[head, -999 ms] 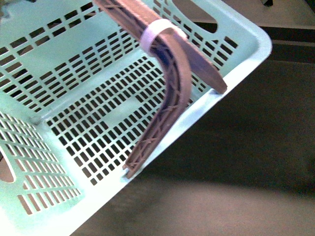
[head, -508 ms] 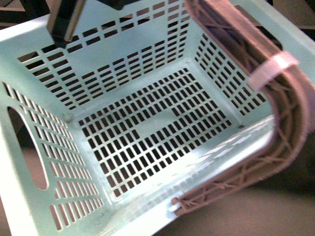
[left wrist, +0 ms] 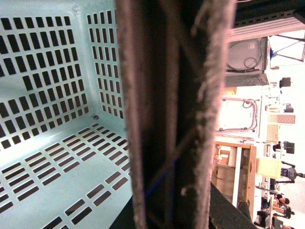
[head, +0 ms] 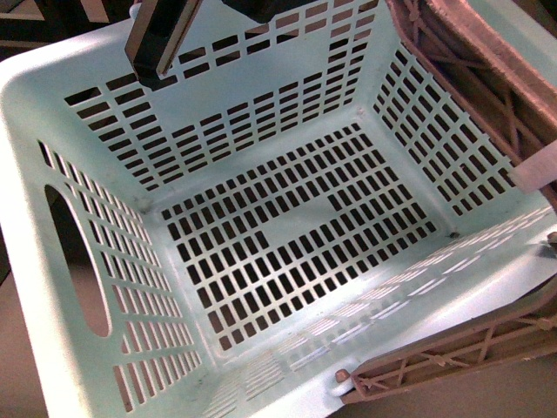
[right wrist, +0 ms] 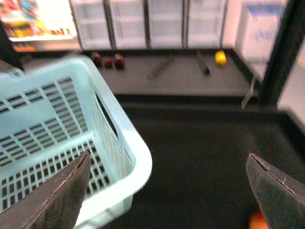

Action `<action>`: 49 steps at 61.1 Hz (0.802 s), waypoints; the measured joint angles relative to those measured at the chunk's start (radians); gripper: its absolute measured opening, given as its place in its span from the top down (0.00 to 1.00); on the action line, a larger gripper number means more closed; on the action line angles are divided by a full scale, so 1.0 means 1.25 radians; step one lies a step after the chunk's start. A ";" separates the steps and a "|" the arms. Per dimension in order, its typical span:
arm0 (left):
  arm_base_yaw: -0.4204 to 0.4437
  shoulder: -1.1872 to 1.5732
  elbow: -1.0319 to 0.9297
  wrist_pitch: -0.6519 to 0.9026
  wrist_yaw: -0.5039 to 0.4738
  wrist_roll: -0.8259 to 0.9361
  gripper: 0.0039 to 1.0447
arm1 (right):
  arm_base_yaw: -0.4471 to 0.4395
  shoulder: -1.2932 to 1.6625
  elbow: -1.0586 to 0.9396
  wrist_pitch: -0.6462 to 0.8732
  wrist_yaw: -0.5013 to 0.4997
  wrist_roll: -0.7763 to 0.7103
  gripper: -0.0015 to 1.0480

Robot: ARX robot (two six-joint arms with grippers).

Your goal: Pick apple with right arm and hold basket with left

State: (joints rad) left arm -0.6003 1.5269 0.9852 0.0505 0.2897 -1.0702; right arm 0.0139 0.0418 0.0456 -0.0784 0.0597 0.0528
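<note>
The mint-green basket (head: 52, 157) fills the front view, tilted and empty, with its brown handles (head: 487, 78) along the right side. In the left wrist view one brown handle (left wrist: 171, 114) runs close across the middle; my left gripper (left wrist: 171, 214) is shut on it, its jaws mostly hidden behind it. My right gripper (right wrist: 168, 155) is open and empty above a dark surface, beside the basket's corner (right wrist: 136, 157). A blurred red-orange shape, the apple (right wrist: 257, 222), shows at the frame's edge next to one finger, mostly cut off.
A dark arm part (head: 161, 39) hangs over the basket's far wall. Far off on the dark counter (right wrist: 190, 81) lie small dark-red fruits (right wrist: 107, 61) and a yellow fruit (right wrist: 220, 57). White cabinets stand behind. A dark post (right wrist: 281, 52) stands beside them.
In the front view the basket has swung round and come to fill the frame; its handles moved to the right edge. The dark arm part came into view at the top.
</note>
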 joint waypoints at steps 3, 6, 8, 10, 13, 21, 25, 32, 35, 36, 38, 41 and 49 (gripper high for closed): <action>0.000 0.000 0.000 0.000 0.001 0.000 0.94 | 0.018 0.117 0.077 -0.184 0.088 0.098 0.09; -0.001 0.000 0.002 0.000 0.001 0.000 0.94 | 0.005 0.204 0.112 -0.285 0.100 0.185 0.09; -0.002 0.000 0.002 0.000 0.001 0.001 0.94 | -0.018 0.247 0.111 -0.311 0.087 0.216 0.09; -0.001 0.001 0.002 0.000 0.001 0.000 0.94 | -0.049 0.280 0.106 -0.301 0.074 0.232 0.09; -0.001 0.001 0.002 0.000 0.000 0.000 0.94 | -0.085 0.311 0.102 -0.271 0.054 0.234 0.09; -0.001 0.001 0.002 0.000 -0.003 0.002 0.94 | -0.197 0.467 0.097 -0.114 -0.016 0.203 0.09; -0.001 0.001 0.002 0.000 -0.001 0.000 0.94 | -0.243 0.581 0.096 -0.009 -0.030 0.164 0.09; -0.001 0.001 0.002 0.000 -0.001 0.001 0.94 | -0.315 0.841 0.098 0.224 -0.026 0.084 0.09; -0.001 0.001 0.002 0.000 -0.001 0.001 0.94 | -0.341 0.976 0.110 0.330 -0.016 0.055 0.09; -0.001 0.001 0.002 0.000 -0.001 0.001 0.94 | -0.345 1.003 0.114 0.350 -0.013 0.049 0.09; -0.001 0.001 0.002 0.000 -0.001 0.001 0.94 | -0.355 1.082 0.127 0.406 -0.004 0.035 0.09; -0.001 0.001 0.002 0.000 -0.001 0.001 0.94 | -0.367 1.210 0.151 0.490 0.006 0.012 0.09; -0.001 0.001 0.002 0.000 -0.002 0.001 0.94 | -0.385 1.445 0.209 0.610 0.021 -0.023 0.09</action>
State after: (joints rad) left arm -0.6014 1.5280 0.9878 0.0509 0.2874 -1.0691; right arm -0.4675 1.8484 0.3065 0.6842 0.0860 0.0235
